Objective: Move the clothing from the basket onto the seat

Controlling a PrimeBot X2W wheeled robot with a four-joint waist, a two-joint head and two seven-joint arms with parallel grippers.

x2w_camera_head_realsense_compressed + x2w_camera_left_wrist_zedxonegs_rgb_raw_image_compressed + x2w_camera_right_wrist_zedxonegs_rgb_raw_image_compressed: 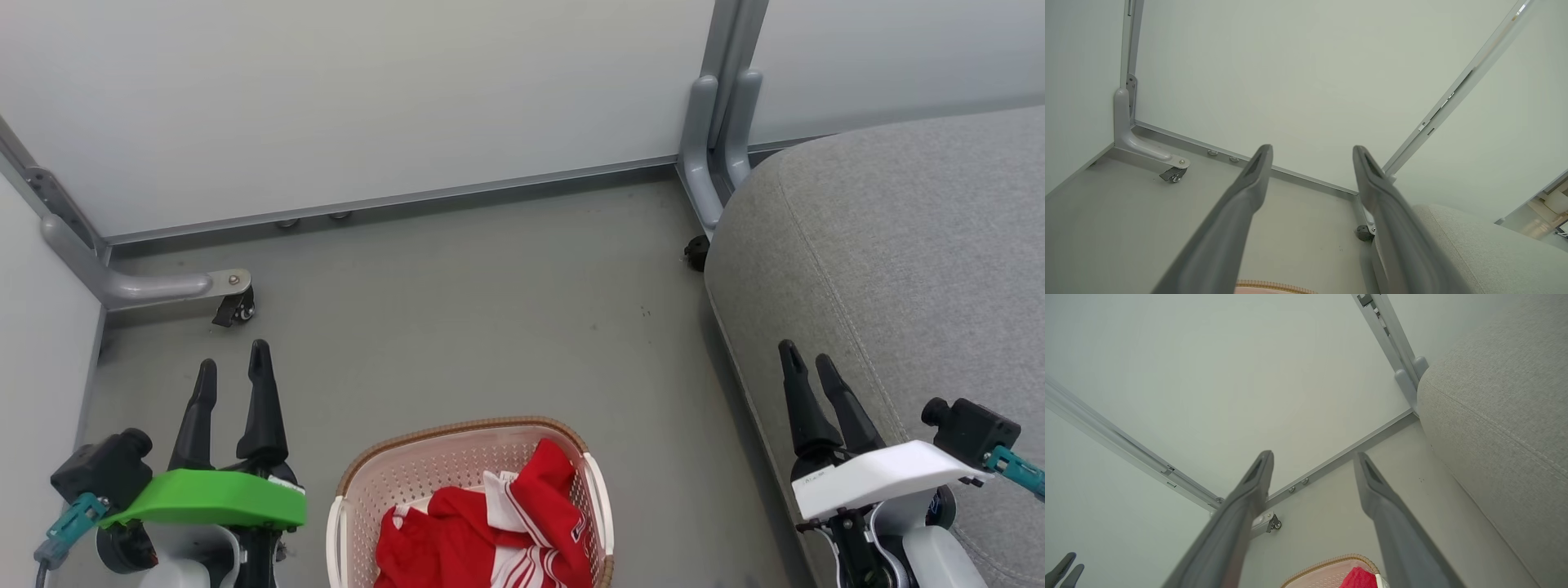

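Note:
The red clothing (498, 531), with white stripe trim, lies bunched in the cream basket (392, 474) with a brown rim, at the bottom centre of the head view. A red tip of the clothing (1357, 579) and the basket rim (1323, 565) show low in the right wrist view. The basket rim (1274, 284) also peeks in low in the left wrist view. The grey seat (898, 253) fills the right side. My left gripper (233, 367) stands open, empty, left of the basket. My right gripper (808, 359) is open, empty, over the seat's edge.
White partition walls (367, 98) close off the back and left. Their grey metal feet with castors (233, 306) sit on the grey floor (490, 310) at left and by the seat's corner (695, 251).

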